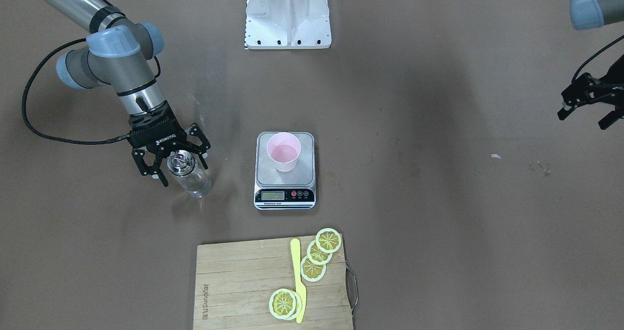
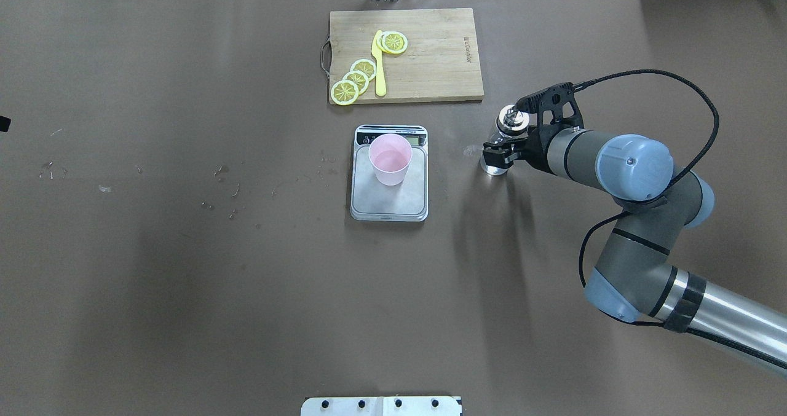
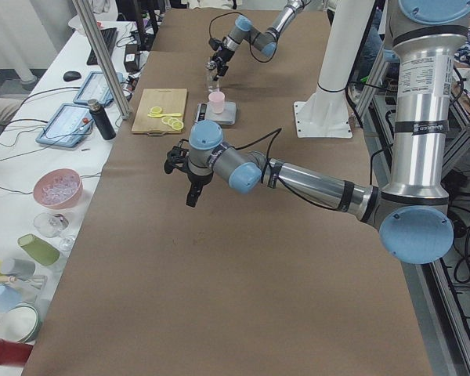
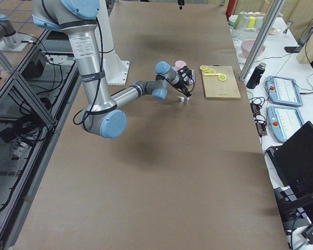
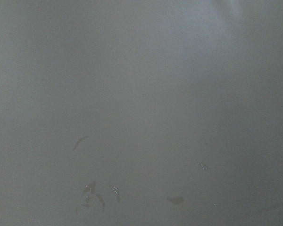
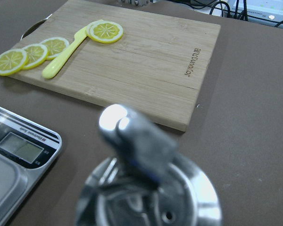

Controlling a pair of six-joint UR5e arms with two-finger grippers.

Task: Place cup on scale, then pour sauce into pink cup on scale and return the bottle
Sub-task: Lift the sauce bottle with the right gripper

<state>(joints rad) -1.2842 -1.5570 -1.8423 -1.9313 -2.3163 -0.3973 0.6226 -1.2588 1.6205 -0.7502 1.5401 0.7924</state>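
The pink cup (image 1: pixel 283 152) stands upright on the scale (image 1: pixel 285 180) at mid-table, with clear liquid in its bottom; the overhead view shows the cup (image 2: pixel 390 158) on the scale's platform (image 2: pixel 387 200). The clear bottle (image 1: pixel 194 180) with its silver spout cap (image 2: pixel 513 118) stands on the table apart from the scale, on the robot's right. My right gripper (image 1: pixel 184 170) straddles its neck with the fingers spread, open. The cap (image 6: pixel 146 188) fills the lower middle of the right wrist view. My left gripper (image 1: pixel 585 118) hovers open and empty far off over bare table.
A wooden cutting board (image 2: pixel 430 53) with lemon slices (image 2: pixel 355 81) and a yellow knife (image 2: pixel 379 66) lies beyond the scale. The white robot base (image 1: pixel 287 13) sits at the near edge. Small spill marks (image 2: pixel 227 188) dot the brown table on the robot's left.
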